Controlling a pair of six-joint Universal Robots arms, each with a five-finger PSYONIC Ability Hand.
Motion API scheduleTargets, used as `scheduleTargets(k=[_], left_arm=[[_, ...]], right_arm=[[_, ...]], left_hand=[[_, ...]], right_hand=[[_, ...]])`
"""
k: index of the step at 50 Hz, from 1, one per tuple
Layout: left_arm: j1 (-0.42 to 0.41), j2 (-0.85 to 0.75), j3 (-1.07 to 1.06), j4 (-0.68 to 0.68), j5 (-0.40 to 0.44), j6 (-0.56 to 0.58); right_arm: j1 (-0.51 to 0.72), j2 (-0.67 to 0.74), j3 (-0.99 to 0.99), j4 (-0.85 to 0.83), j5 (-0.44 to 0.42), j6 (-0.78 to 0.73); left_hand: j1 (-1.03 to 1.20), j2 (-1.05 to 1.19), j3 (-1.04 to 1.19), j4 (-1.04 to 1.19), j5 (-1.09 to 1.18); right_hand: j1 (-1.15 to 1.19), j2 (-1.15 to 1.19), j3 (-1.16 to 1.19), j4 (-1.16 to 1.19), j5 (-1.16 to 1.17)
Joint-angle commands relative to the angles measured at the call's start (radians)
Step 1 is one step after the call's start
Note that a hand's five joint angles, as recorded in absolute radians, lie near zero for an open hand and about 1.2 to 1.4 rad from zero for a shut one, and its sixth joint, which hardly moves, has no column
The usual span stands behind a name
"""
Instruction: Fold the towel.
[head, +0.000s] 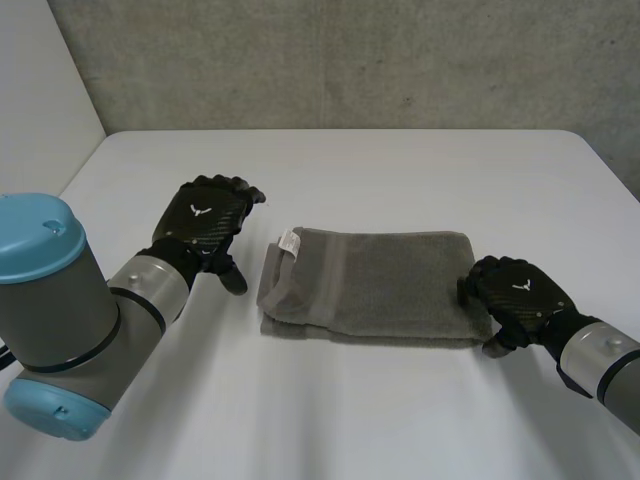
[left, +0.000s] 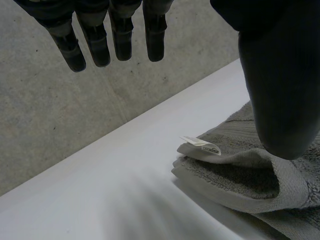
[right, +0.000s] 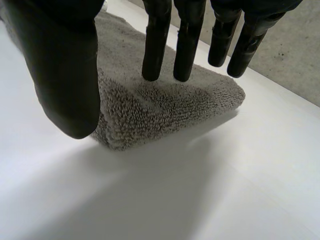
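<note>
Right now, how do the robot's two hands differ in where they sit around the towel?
The left hand is beside the towel's tagged end, the right hand at its plain end. Bare table separates the left hand from the towel; the right hand's fingers reach over a corner. Both are open, gripping nothing.

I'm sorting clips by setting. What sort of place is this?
Likely a robotics lab or test bench, not a home: a plain white table, a bare concrete wall behind it, and a robot arm beside a towel.
</note>
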Motion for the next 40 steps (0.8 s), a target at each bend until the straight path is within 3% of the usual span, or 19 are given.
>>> scheduleTargets(k=[1,9,16,18,24,35,38,40], left_arm=[[-0.001,-0.002,-0.003,0.004,-0.001,0.0],[-0.001,-0.009,-0.003,0.004,-0.001,0.0],[0.002,-0.008,-0.011,0.004,-0.001,0.0],[0.004,-0.006,-0.014,0.005,-0.001,0.0],[0.005,-0.006,-0.016,0.005,-0.001,0.0],[0.005,-0.006,-0.017,0.005,-0.001,0.0],[0.004,-0.006,-0.017,0.005,-0.001,0.0],[0.002,-0.006,-0.017,0.005,-0.001,0.0]], right_arm=[[0.006,0.026,-0.005,-0.044,0.01,-0.015],[0.006,0.057,-0.014,-0.047,0.013,-0.015],[0.004,0.049,-0.018,-0.036,0.021,-0.013],[0.009,0.046,-0.015,-0.019,0.032,-0.012],[0.012,0.044,-0.006,-0.008,0.04,-0.012],[0.015,0.064,-0.006,-0.039,0.041,-0.013],[0.015,0.087,-0.012,-0.061,0.049,-0.013],[0.013,0.094,-0.018,-0.067,0.059,-0.013]], left_hand=[[-0.094,-0.062,-0.051,-0.059,-0.043],[-0.094,-0.062,-0.051,-0.059,-0.043],[-0.094,-0.062,-0.051,-0.059,-0.043],[-0.094,-0.062,-0.051,-0.059,-0.043],[-0.094,-0.062,-0.051,-0.059,-0.043],[-0.094,-0.062,-0.051,-0.059,-0.043],[-0.094,-0.062,-0.051,-0.059,-0.043],[-0.094,-0.062,-0.051,-0.059,-0.043]], right_hand=[[0.283,0.279,-0.043,-0.076,0.274],[0.754,0.75,-0.043,-0.076,0.745],[0.755,0.751,-0.043,-0.076,0.746],[0.497,0.493,-0.043,-0.076,0.488],[0.264,0.26,-0.043,-0.076,0.255],[0.269,0.265,-0.043,-0.076,0.26],[0.431,0.427,-0.043,-0.076,0.421],[0.754,0.75,-0.043,-0.076,0.745]])
